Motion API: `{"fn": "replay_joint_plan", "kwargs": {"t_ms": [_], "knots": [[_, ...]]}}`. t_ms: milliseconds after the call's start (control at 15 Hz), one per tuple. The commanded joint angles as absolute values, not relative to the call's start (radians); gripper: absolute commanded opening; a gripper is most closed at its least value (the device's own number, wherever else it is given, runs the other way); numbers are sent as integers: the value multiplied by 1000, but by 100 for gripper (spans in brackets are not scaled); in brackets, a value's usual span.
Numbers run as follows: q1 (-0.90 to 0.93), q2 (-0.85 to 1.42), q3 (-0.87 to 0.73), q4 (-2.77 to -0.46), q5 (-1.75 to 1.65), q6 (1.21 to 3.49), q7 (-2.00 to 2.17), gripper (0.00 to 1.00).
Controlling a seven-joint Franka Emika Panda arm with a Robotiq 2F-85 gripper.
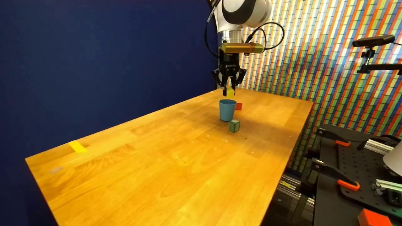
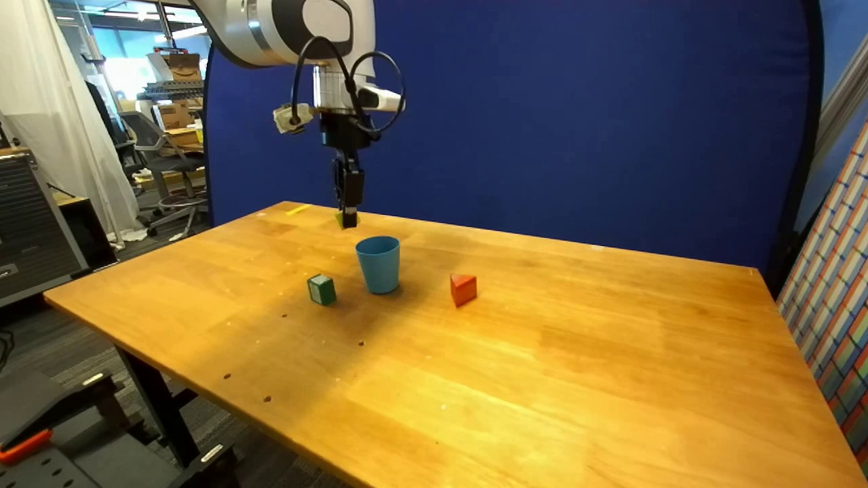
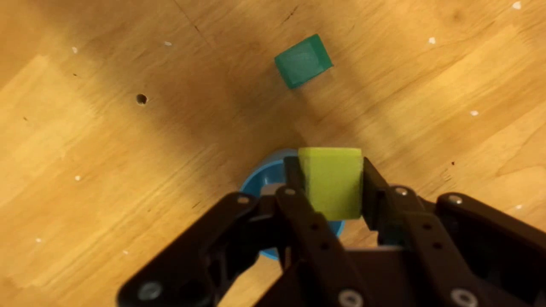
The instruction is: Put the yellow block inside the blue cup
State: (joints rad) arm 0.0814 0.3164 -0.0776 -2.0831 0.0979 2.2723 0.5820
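Your yellow block (image 3: 334,184) is off the table (image 2: 610,339), held aloft in the gripper (image 1: 229,91). In an exterior view it hangs higher than the cup (image 2: 380,269) and off toward the picture's left of the mouth. Expect it to be light and stiff: a small cube with flat faces, unlikely to crush under a firm pinch or break in a short drop. What it's made of, I can't tell. The faces look fairly smooth, so a knock against the cup's rim could twist it. Two opposite sides are the place to hold it, and that's where you have it.

The fingers (image 3: 294,175) stand apart by just the block's width, one pressed to each side, with no gap you can make out in the wrist view. They don't appear to touch anything else.

The cup stands upright, its mouth wider than the block, so the fit should be easy. I'd judge you need to shift over to centre before lowering and letting go. The cup looks light too; a finger catching its rim might tip it.

The green block (image 2: 322,289) sits just beside the cup, the red block (image 2: 464,289) near its other side. Farther out, the yellow tape (image 1: 77,146) lies flat near a table corner, well apart.
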Motion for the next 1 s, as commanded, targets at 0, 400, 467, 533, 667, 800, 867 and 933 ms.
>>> {"fn": "replay_joint_plan", "kwargs": {"t_ms": [0,400,467,533,667,800,867,933], "knots": [[58,332,-89,-2083,102,2294,606,14],[28,384,-94,-2013,114,2285,585,20],[22,398,-88,-1995,126,2280,574,45],[20,408,-88,-1984,130,2282,573,60],[16,417,-78,-1978,151,2288,554,73],[-3,407,-42,-2001,217,2290,454,89],[-10,396,-20,-2020,257,2300,381,96],[25,411,-67,-2003,196,2279,485,80]]}}
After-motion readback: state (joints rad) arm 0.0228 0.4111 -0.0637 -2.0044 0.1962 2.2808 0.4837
